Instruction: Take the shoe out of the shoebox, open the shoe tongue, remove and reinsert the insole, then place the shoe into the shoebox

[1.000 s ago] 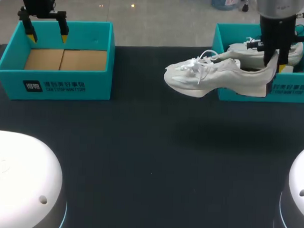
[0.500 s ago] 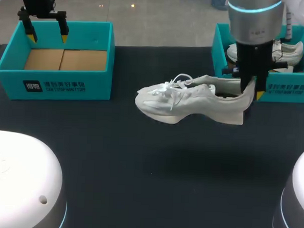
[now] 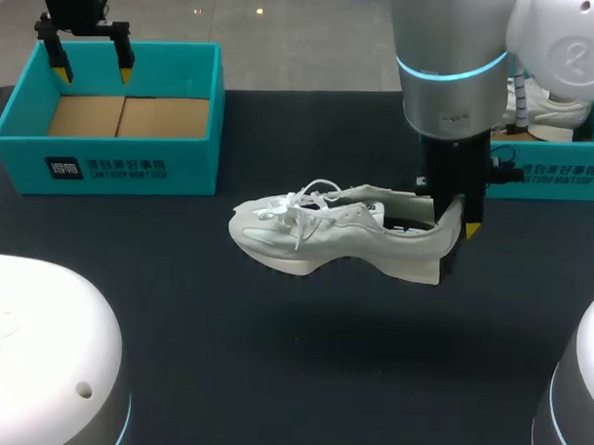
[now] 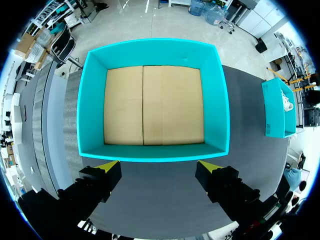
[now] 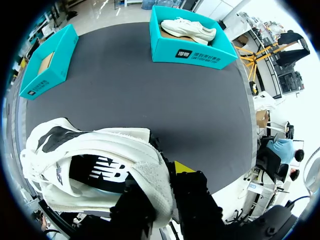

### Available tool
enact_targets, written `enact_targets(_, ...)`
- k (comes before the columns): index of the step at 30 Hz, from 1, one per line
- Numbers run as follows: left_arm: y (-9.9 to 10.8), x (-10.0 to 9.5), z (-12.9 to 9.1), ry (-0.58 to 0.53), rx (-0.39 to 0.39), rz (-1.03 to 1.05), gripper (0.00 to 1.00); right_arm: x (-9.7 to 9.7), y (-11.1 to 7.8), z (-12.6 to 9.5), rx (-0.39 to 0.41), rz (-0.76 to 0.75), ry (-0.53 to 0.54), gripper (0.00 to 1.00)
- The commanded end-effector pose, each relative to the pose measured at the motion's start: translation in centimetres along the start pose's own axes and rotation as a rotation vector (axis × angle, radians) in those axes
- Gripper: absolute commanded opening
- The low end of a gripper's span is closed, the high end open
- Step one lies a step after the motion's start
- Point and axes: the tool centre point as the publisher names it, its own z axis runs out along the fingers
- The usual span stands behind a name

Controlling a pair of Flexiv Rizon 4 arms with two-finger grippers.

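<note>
Above the middle of the dark table point(image 3: 272, 378), the right gripper point(image 3: 458, 226) is clamping the heel of the white shoe point(image 3: 326, 238), one finger inside the collar and one behind it. It is carrying the shoe level, well above the surface, probably to set it down where both arms can work the tongue and insole. The shoe is stretching away from those fingers, toe toward the left, while the left gripper point(image 3: 90, 71) is waiting with fingers spread above the empty shoebox point(image 3: 104, 167).
</note>
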Motion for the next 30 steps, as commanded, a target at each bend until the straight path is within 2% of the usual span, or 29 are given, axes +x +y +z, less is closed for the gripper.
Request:
enact_targets(1, 0.0, 0.0, 0.0, -0.001, -0.001, 0.0, 1.0, 0.7, -0.2, 0.5, 0.011, -0.025, -0.022, 0.0)
enact_targets(5, 0.0, 0.0, 0.0, -0.001, -0.001, 0.0, 1.0, 1.4, -0.3, 0.9, 0.001, -0.036, -0.029, 0.0)
enact_targets(8, 0.0, 0.0, 0.0, -0.001, -0.001, 0.0, 1.0, 2.8, -0.4, 1.3, -0.016, -0.032, -0.06, 0.0)
enact_targets(14, 0.0, 0.0, 0.0, -0.001, -0.001, 0.0, 1.0, 4.8, -0.2, 3.7, -0.039, -0.041, -0.096, 0.0)
enact_targets(23, 0.0, 0.0, 0.0, -0.001, -0.001, 0.0, 1.0, 7.0, -0.2, 7.9, -0.037, -0.077, -0.049, 0.0)
enact_targets(30, 0.0, 0.0, 0.0, -0.001, -0.001, 0.0, 1.0, 8.4, -0.4, 11.0, -0.04, -0.099, -0.057, 0.0)
